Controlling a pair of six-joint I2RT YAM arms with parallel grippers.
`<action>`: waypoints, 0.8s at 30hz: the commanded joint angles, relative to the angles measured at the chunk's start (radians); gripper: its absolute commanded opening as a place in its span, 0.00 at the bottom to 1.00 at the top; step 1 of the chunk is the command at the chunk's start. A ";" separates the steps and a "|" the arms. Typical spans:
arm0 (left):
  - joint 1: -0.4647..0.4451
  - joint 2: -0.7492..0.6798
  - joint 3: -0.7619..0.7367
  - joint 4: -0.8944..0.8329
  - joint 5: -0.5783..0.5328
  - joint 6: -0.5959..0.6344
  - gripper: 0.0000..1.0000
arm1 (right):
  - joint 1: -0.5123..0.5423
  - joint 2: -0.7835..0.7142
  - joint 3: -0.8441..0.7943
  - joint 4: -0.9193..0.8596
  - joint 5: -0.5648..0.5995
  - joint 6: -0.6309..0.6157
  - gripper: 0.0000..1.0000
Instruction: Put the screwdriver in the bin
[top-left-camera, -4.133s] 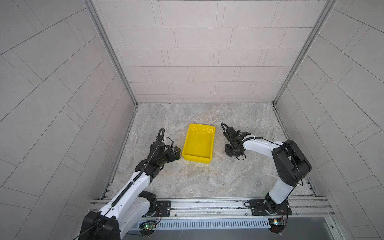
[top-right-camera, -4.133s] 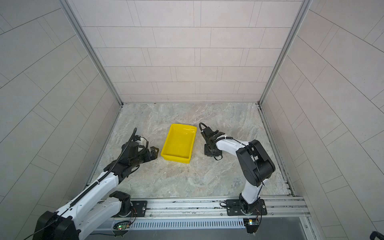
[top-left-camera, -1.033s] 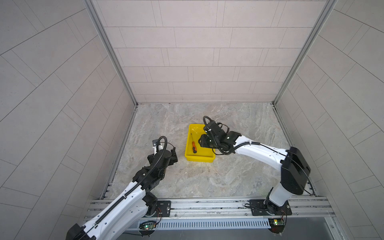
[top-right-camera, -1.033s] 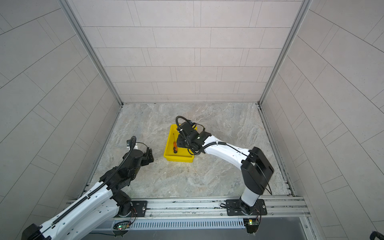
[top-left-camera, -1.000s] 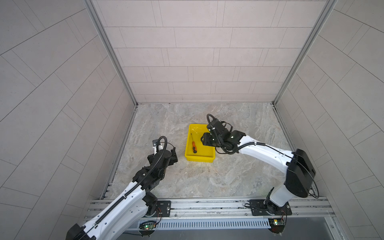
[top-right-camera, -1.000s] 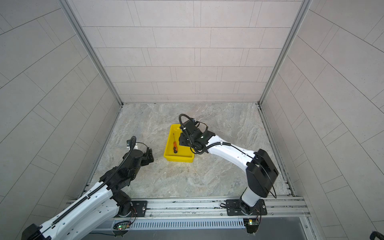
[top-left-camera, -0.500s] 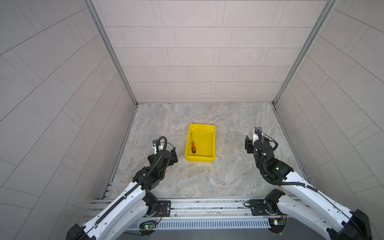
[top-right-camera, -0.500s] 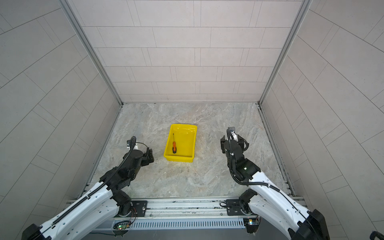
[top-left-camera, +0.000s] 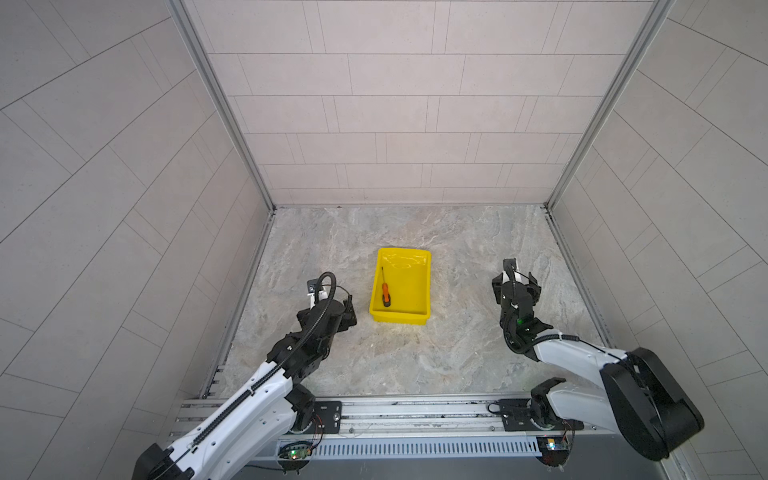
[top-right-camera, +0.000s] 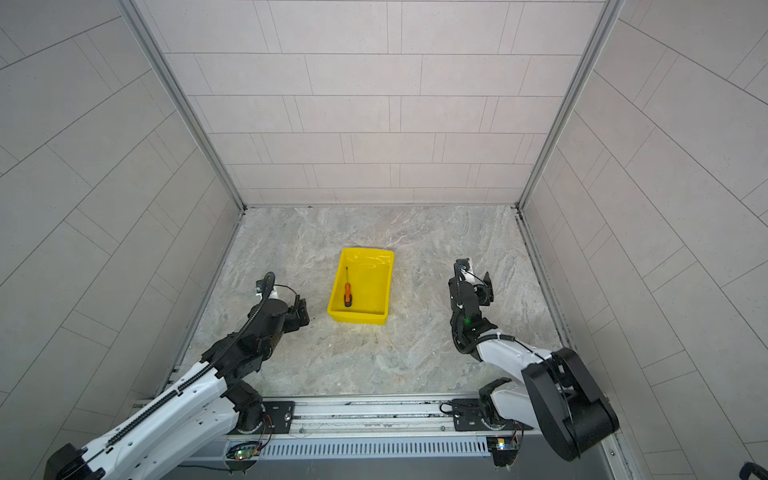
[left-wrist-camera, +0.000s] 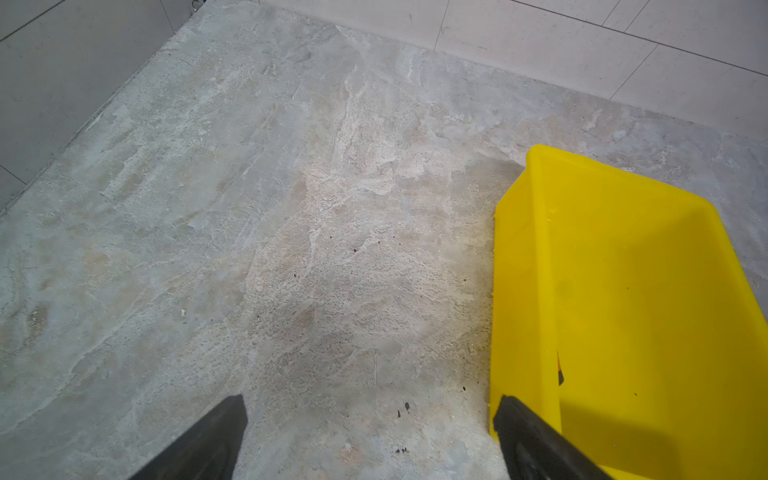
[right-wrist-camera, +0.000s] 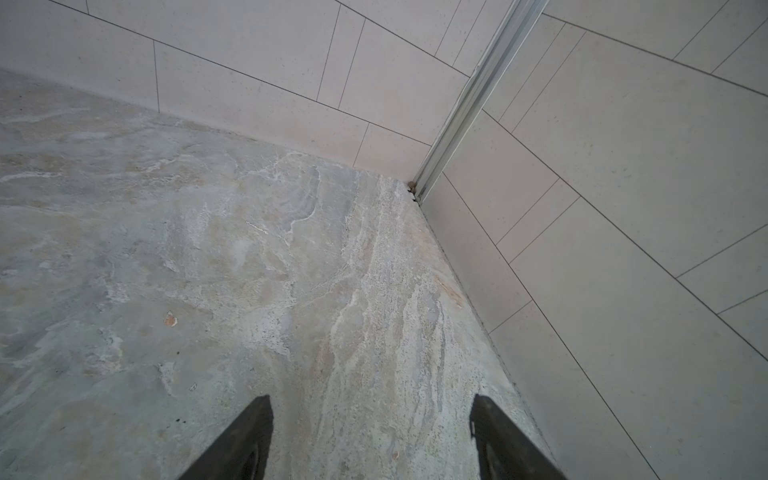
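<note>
Where our arms are mounted: we see a metal rail (top-left-camera: 415, 411) along the near edge of the stone-patterned table (top-left-camera: 415, 357).
Left gripper: in both top views the left gripper (top-left-camera: 348, 311) (top-right-camera: 301, 311) is low over the table, just beside the near left corner of the bin. In the left wrist view (left-wrist-camera: 370, 401) its fingers stand wide apart, with only bare table between them. We cannot tell if one finger touches the bin.
Right gripper: the right gripper (top-left-camera: 515, 291) (top-right-camera: 473, 293) is well apart from the bin, on the right side. In the right wrist view (right-wrist-camera: 370, 399) the fingers are spread wide and hold nothing.
Bin: the yellow bin (top-left-camera: 400, 319) (top-right-camera: 357, 319) (left-wrist-camera: 623, 291) sits on the table between the two grippers, with its long side going away from us.
Screwdriver: the screwdriver (top-left-camera: 385, 293) (top-right-camera: 347, 294) lies flat inside the bin, close to its left wall. The orange handle is toward the near end and the thin shaft points to the far end.
Back wall: we see a pale tiled back wall (top-left-camera: 415, 124) behind the table.
</note>
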 joint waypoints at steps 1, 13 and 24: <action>0.002 -0.002 -0.008 0.006 -0.008 -0.006 1.00 | -0.010 0.051 -0.016 0.206 0.003 -0.019 0.75; 0.003 0.013 -0.010 0.018 -0.014 -0.012 1.00 | -0.082 0.187 -0.025 0.324 -0.022 -0.016 0.83; 0.003 0.090 -0.008 0.070 0.002 -0.001 1.00 | -0.156 0.390 -0.099 0.656 -0.161 0.024 0.99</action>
